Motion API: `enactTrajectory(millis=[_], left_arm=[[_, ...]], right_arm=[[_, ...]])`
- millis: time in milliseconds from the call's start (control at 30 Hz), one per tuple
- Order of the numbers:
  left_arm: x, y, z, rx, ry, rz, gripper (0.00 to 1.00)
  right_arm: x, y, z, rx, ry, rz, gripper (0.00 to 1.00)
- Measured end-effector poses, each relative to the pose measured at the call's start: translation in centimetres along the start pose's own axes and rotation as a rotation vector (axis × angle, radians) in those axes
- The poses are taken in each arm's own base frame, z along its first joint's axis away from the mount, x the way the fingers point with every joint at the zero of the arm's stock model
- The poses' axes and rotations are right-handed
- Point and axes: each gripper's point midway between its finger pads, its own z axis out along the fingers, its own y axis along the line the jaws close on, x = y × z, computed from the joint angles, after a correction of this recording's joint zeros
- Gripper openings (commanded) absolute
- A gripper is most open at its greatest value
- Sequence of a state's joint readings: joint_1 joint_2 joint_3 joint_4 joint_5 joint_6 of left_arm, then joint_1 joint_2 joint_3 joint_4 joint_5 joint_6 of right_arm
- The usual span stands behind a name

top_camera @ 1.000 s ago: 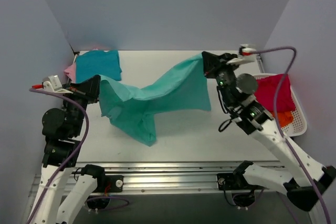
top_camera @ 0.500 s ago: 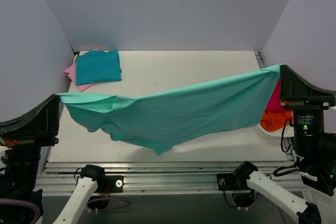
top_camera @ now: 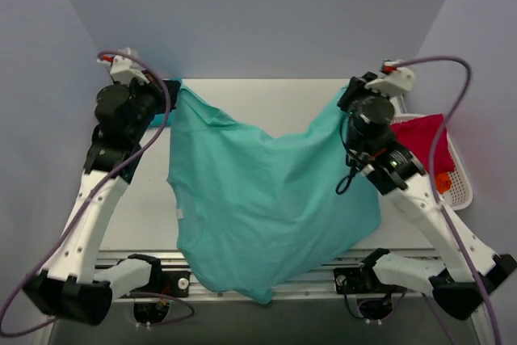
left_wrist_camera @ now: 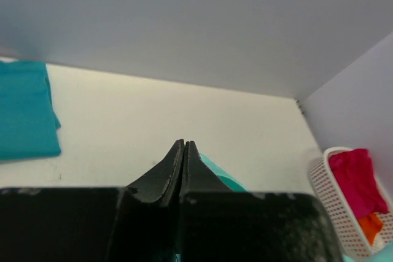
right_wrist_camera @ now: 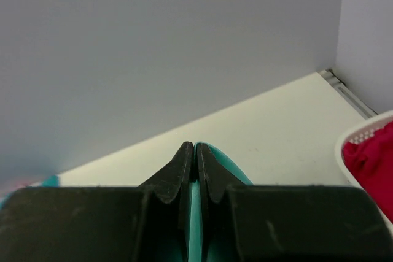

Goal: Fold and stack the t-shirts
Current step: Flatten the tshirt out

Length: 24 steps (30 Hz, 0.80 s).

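a: where is the mint t-shirt (top_camera: 258,199) right now?

b: strung between the two arms in the overhead view. the left gripper (top_camera: 171,89) pinches one top corner in the upper left of the frame, and the right gripper (top_camera: 347,104) has the other in the upper right. both pairs of jaws are pressed tight with cloth nipped between them, and neither wrist view shows a gap. the top edge sags into a v at the middle, and the body runs down to the bottom centre, over the near edge of the table (top_camera: 258,98). i can't tell whether the hem rests on anything or hangs clear.

a: so the step is laying it out flat for folding?

b: that's my reading. to do it well, i'd spread the grippers a little wider so the v pulls straight. then lower both at the same rate while drawing toward the top of the frame, so the hem comes onto the table instead of bunching at the edge.

a: anything to steer clear of?

b: the folded teal t-shirt (left_wrist_camera: 24,111) lies at the left of the left wrist view, near that gripper, so don't drape mint over it. the white basket (top_camera: 462,191) holding the crimson t-shirt (top_camera: 420,141) and the orange t-shirt (top_camera: 441,183) sits at the right edge. release only once the cloth lies flat, both sides together.
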<state>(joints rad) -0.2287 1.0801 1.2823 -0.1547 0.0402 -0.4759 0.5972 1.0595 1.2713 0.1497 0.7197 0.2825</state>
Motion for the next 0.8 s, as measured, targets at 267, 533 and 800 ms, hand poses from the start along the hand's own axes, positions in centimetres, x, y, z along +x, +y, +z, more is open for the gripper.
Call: enactTrajectory(millis=[267,533,800], left_arm=[[15.6,11.3,13.5,-0.17,0.324,-0.017,0.02],[25.9,19.3,27.5,-0.152,0.423,-0.017,0.02],[29.1,21.7,34.3,-0.102,0.404,-0.035,0.94]], right_arm=[[17.9,-6.3,9.6,0.251,0.257,-0.26,0.0],[29.6,-12.4,17.9,0.384,0.362,-0.288,0.0],[36.0,-12.9,26.1,0.425,0.345,-0.288,1.0]])
